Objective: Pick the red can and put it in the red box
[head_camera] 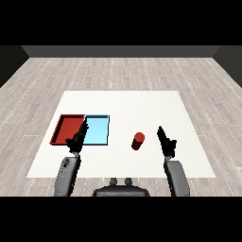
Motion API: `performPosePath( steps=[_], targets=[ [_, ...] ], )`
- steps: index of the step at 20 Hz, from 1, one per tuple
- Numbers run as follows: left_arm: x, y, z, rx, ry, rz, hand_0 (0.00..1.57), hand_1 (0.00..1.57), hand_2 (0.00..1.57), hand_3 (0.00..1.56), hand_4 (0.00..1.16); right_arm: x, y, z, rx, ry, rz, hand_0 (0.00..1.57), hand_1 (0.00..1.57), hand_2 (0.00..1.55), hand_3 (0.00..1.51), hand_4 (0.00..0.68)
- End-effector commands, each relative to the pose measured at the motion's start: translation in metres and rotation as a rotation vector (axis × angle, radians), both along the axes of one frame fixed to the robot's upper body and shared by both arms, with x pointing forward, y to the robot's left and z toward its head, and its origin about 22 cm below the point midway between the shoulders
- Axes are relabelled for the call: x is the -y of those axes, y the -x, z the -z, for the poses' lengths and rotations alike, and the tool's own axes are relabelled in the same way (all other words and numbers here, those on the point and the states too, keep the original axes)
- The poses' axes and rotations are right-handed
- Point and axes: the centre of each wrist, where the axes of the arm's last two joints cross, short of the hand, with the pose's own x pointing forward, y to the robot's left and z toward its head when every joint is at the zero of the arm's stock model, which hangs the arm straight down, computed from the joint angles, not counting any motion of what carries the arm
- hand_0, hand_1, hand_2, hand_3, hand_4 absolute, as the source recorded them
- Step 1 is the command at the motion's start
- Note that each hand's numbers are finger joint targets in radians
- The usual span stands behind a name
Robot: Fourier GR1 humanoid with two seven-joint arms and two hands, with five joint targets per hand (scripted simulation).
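Head view puts both forearms in front of me, rising from the lower corners and reaching forward over the white desk [123, 101]. I'll place everything against the red can [138, 141].

My right hand [166, 141] sits to the right of the red can, near it but apart, with a strip of bare desk between them. Its fingers run straight, pointing forward and tipped slightly toward the can, and they hold nothing. The grey forearm behind it comes up nearly straight from the lower right.

My left hand [78, 138] is well apart from the red can, off to its left. Its fingers are also extended and relaxed, with nothing in them, and their tips overlap the seam where the two trays meet. I cannot tell whether they touch the trays or hang above them.

The red can stands upright on the desk, untouched, right of both trays. The light blue tray [99, 116] lies between the can and the red tray [67, 116]; the two trays sit side by side, edges touching. The red tray is the farther of the two from the can, close to the desk's left edge.

Open room: the desk beyond the can, toward the far edge, is bare white surface, and so is the stretch to the right of my right hand out to the right edge. Between the can and the light blue tray there is a free gap. The near edge of the desk runs just below both wrists.
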Motion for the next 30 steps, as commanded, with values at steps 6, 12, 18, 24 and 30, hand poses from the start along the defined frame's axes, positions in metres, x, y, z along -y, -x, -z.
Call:
performPosePath(
  steps=[6, 12, 18, 24, 30],
  targets=[
    [-0.008, 0.008, -0.001, -0.083, -0.042, -0.085, 0.00, 0.00, 0.00, 0.00, 0.00, 0.063, 0.022, -0.014, 0.050, -0.010, 0.010, 0.00, 0.00, 0.00, 0.00, 0.000],
    [-0.003, 0.013, 0.001, 0.355, 0.091, -0.063, 0.00, 0.00, 0.00, 0.00, 0.00, 0.069, 0.031, -0.012, 0.409, -0.075, -0.035, 0.00, 0.00, 0.00, 0.00, 0.000],
    [-0.024, 0.007, -0.014, 0.369, 0.084, -0.047, 0.00, 0.00, 0.00, 0.00, 0.00, 0.080, 0.021, 0.005, 0.414, -0.085, -0.052, 0.00, 0.00, 0.00, 0.00, 0.000],
    [-0.021, 0.013, 0.011, 0.381, 0.102, -0.056, 0.00, 0.00, 0.00, 0.00, 0.00, 0.070, 0.026, 0.000, 0.376, -0.123, -0.074, 0.00, 0.00, 0.00, 0.00, 0.000],
    [-0.002, 0.009, -0.001, 0.383, 0.110, -0.046, 0.00, 0.00, 0.00, 0.00, 0.00, 0.038, 0.014, 0.000, 0.358, -0.163, -0.100, 0.00, 0.00, 0.00, 0.00, 0.000]
  ],
)
